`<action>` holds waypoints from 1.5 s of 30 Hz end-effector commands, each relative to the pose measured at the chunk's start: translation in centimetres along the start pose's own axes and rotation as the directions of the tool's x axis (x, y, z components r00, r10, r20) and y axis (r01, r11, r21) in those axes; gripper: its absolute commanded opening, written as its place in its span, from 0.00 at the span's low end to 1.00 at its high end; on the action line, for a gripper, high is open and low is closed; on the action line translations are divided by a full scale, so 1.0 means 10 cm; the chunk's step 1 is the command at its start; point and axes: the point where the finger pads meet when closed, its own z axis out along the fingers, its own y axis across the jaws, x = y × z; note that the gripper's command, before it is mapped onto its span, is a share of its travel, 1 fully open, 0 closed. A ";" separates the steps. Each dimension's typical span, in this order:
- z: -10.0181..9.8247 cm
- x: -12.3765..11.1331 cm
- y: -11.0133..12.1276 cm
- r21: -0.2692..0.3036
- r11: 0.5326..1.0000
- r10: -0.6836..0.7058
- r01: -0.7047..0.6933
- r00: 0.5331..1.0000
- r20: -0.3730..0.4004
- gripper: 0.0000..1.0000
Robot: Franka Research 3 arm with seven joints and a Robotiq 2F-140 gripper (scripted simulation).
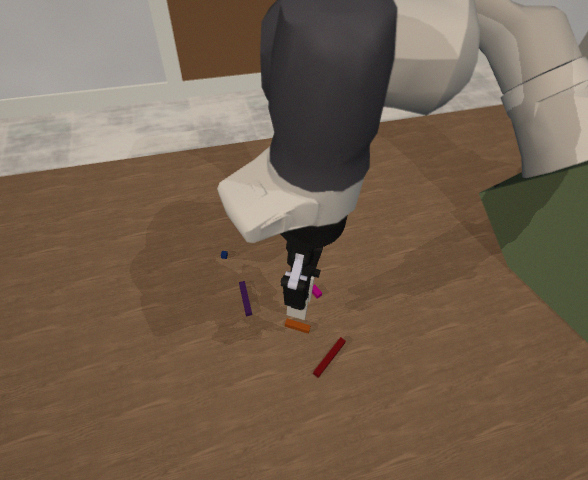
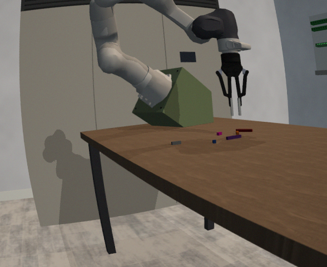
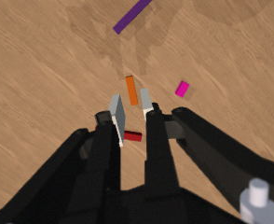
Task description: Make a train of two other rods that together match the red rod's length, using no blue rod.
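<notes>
My gripper (image 2: 235,113) hangs well above the table, its fingers drawn in to a narrow gap with nothing between them. In the wrist view the fingertips frame the orange rod (image 3: 131,91) (image 1: 297,325), which lies flat on the table below. The red rod (image 1: 329,357) lies just in front and to the right of it, apart from it. The magenta rod (image 1: 316,291) lies close behind the gripper. The purple rod (image 1: 245,298) lies to the left, and the small blue rod (image 1: 224,254) further back left. The grey rod (image 2: 176,142) lies alone, away from the others.
The arm's green base block (image 2: 176,99) stands at the table's far side. The arm's big dark link (image 1: 328,93) hides part of the table in the top view. The table edge (image 2: 158,183) is far from the rods.
</notes>
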 end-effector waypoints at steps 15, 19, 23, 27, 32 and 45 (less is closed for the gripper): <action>0.00 -0.01 0.00 0.001 1.000 0.021 -0.021 1.000 0.001 0.15; 0.00 -0.01 0.00 0.001 1.000 0.021 -0.021 1.000 0.001 0.15; 0.01 -0.01 0.00 0.001 1.000 0.021 -0.021 1.000 0.001 0.15; 0.02 -0.01 0.00 0.002 1.000 0.021 -0.021 1.000 0.001 0.15; 0.05 -0.01 0.00 0.002 1.000 0.022 -0.022 1.000 0.001 0.15; 0.19 -0.02 -0.01 0.002 1.000 0.022 -0.022 1.000 0.001 0.15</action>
